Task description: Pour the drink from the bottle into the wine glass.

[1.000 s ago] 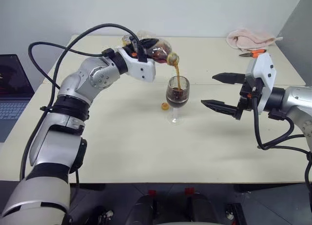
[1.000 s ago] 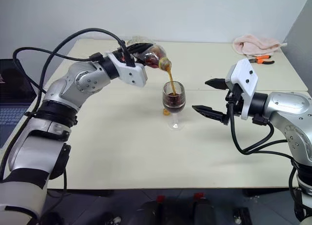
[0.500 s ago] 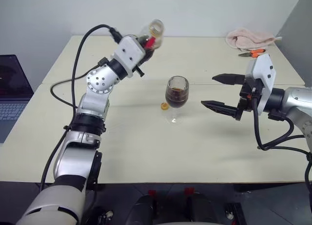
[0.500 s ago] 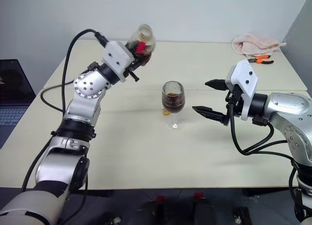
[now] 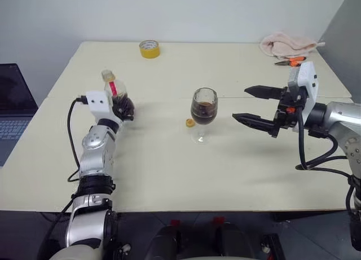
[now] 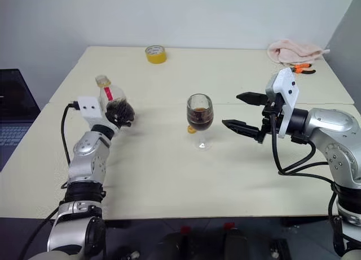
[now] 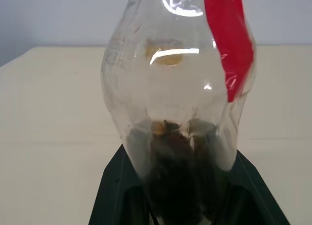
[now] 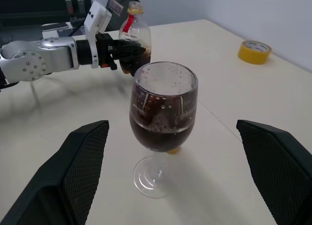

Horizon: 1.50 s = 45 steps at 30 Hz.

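Observation:
The wine glass (image 5: 204, 109) stands mid-table, about half full of the dark drink (image 8: 162, 129). Well to its left, low over the table, my left gripper (image 5: 124, 108) is shut on the base of the bottle (image 5: 114, 92). The bottle is upright and uncapped, with a red label and a little dark drink (image 7: 178, 156) left at its bottom. A yellow cap (image 5: 190, 123) lies by the glass's foot. To the right of the glass my right gripper (image 5: 241, 104) hovers open, fingers pointing at the glass, holding nothing.
A yellow tape roll (image 5: 149, 48) sits at the table's far edge. A pink cloth (image 5: 287, 44) and orange-handled pliers (image 5: 292, 61) lie at the far right corner. A laptop (image 5: 14, 108) sits off the table's left side.
The left arm stopped pouring, tipped the bottle back upright and carried it down and to the left, away from the glass. The right gripper stayed put.

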Available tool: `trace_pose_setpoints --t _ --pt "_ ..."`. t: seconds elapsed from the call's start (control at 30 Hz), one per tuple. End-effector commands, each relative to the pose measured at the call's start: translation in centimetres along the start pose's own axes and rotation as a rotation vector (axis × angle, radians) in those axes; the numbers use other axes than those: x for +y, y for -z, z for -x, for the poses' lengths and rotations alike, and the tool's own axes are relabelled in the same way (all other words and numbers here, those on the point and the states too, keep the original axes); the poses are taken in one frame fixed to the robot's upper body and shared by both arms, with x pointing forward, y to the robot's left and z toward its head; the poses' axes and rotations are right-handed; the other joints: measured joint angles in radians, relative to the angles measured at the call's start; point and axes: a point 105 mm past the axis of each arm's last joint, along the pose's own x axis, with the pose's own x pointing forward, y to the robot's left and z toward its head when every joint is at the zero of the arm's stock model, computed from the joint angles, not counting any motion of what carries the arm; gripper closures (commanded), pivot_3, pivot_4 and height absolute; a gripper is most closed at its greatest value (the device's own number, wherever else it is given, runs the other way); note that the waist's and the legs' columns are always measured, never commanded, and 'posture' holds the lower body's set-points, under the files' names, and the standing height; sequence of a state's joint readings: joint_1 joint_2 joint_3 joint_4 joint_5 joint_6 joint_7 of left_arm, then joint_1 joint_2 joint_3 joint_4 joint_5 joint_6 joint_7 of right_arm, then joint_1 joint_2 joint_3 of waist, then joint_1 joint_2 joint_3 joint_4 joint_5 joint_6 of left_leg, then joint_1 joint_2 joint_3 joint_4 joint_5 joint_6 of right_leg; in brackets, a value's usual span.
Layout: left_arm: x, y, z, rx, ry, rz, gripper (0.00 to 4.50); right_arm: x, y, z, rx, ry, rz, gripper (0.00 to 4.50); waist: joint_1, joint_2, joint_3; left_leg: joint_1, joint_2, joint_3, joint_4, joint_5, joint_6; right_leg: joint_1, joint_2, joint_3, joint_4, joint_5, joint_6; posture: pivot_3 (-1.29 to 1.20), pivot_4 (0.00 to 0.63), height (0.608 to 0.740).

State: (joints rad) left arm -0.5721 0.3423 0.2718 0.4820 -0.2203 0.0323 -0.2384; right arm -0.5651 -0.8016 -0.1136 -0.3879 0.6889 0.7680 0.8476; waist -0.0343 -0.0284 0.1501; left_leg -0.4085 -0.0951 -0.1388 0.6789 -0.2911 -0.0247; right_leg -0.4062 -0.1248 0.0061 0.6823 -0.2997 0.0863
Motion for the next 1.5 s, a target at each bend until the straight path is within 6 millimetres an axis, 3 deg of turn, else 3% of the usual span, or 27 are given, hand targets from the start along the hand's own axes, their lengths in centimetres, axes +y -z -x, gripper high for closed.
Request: trace_pose_setpoints --t 0.03,0.17,0.33,0.53,0.67,0.83,1.03,1.17,1.27,1.33,1.43,1.5 --pt "0.3 -1.0 0.0 -0.057 -0.020 -0.013 3.35 0.2 -1.4 0.0 -0.031 -0.020 0.055 0.00 0.004 0.000 0.000 0.000 0.000 0.000 0.000 0.000 0.000 0.000 0.000 0.000 0.000 0.000 0.000 0.00 0.150 0.740" --pt "0.6 -0.3 0.1 -0.045 -0.037 -0.010 3.35 0.2 -1.5 -0.1 -0.029 -0.026 0.058 0.00 0.003 -0.001 -0.001 0.000 0.000 0.000 0.000 0.000 0.000 0.000 0.000 0.000 0.000 0.000 0.000 0.00 0.150 0.740" --pt "1.2 0.9 0.4 -0.021 -0.059 -0.028 1.82 0.3 -1.4 -0.2 -0.025 -0.027 0.061 0.00 0.003 -0.001 -0.001 0.000 0.000 0.001 0.000 0.000 0.000 0.000 0.000 0.000 0.000 0.000 0.000 0.00 0.150 0.740" --pt "1.1 0.5 0.8 -0.030 -0.046 -0.043 0.02 0.2 -1.4 -0.1 -0.024 -0.021 0.064 0.00 0.003 -0.001 -0.001 0.000 0.000 0.001 0.000 0.000 0.000 0.000 0.000 0.000 0.000 0.000 0.000 0.00 0.150 0.740" --pt "1.0 -1.0 1.1 -0.057 -0.021 -0.068 0.02 0.1 -1.4 -0.1 -0.024 -0.018 0.065 0.00 0.002 -0.001 -0.001 0.000 0.000 0.001 0.000 0.000 0.000 0.000 0.000 0.000 0.000 0.000 0.000 0.00 0.150 0.740" --pt "-1.5 -3.1 3.0 -0.044 0.205 -0.103 0.02 0.0 -1.4 0.1 -0.017 -0.013 0.069 0.00 0.002 -0.001 -0.001 0.000 0.000 0.001 -0.001 0.000 0.000 0.000 0.000 0.001 0.000 0.000 0.000 0.00 0.150 0.740" --pt "0.5 -4.3 6.0 0.020 0.221 -0.202 0.02 -0.3 -1.2 0.4 -0.002 -0.007 0.072 0.00 0.001 0.000 -0.001 0.001 0.001 0.001 -0.002 0.000 0.000 0.000 0.000 0.002 0.000 0.000 0.000 0.00 0.150 0.740" --pt "2.6 -5.1 7.0 0.035 0.159 -0.244 0.02 -0.7 -1.0 0.5 0.007 -0.005 0.073 0.00 0.003 0.000 -0.001 0.001 0.001 0.001 -0.002 0.000 0.000 0.000 0.000 0.001 -0.001 0.000 0.000 0.00 0.150 0.740" --pt "3.0 -6.3 7.3 0.016 0.166 -0.249 0.02 -0.9 -0.9 0.6 0.016 -0.001 0.081 0.00 0.005 0.000 -0.001 0.001 0.000 0.001 -0.002 0.000 0.000 0.001 0.000 0.001 -0.001 0.000 0.000 0.00 0.150 0.740" --pt "2.1 -8.1 7.5 -0.032 0.242 -0.236 0.02 -1.2 -1.0 0.8 0.018 0.007 0.087 0.00 0.005 0.000 -0.001 0.001 0.000 0.001 -0.002 0.000 0.000 0.001 0.000 0.001 -0.001 0.000 0.000 0.00 0.150 0.740" --pt "-2.2 -11.0 8.5 -0.048 0.544 -0.205 0.02 -1.5 -1.1 1.0 0.025 0.011 0.096 0.00 0.006 -0.001 -0.001 0.001 0.001 0.000 -0.002 0.000 0.000 0.001 0.000 0.001 -0.001 0.000 0.000 0.00 0.150 0.740" --pt "-4.1 -11.8 9.5 -0.010 0.701 -0.205 0.02 -1.5 -1.1 1.1 0.028 0.008 0.100 0.00 0.004 0.000 -0.001 0.000 0.001 0.000 -0.002 0.000 0.000 0.001 0.000 0.001 -0.001 0.000 0.000 0.00 0.150 0.740"
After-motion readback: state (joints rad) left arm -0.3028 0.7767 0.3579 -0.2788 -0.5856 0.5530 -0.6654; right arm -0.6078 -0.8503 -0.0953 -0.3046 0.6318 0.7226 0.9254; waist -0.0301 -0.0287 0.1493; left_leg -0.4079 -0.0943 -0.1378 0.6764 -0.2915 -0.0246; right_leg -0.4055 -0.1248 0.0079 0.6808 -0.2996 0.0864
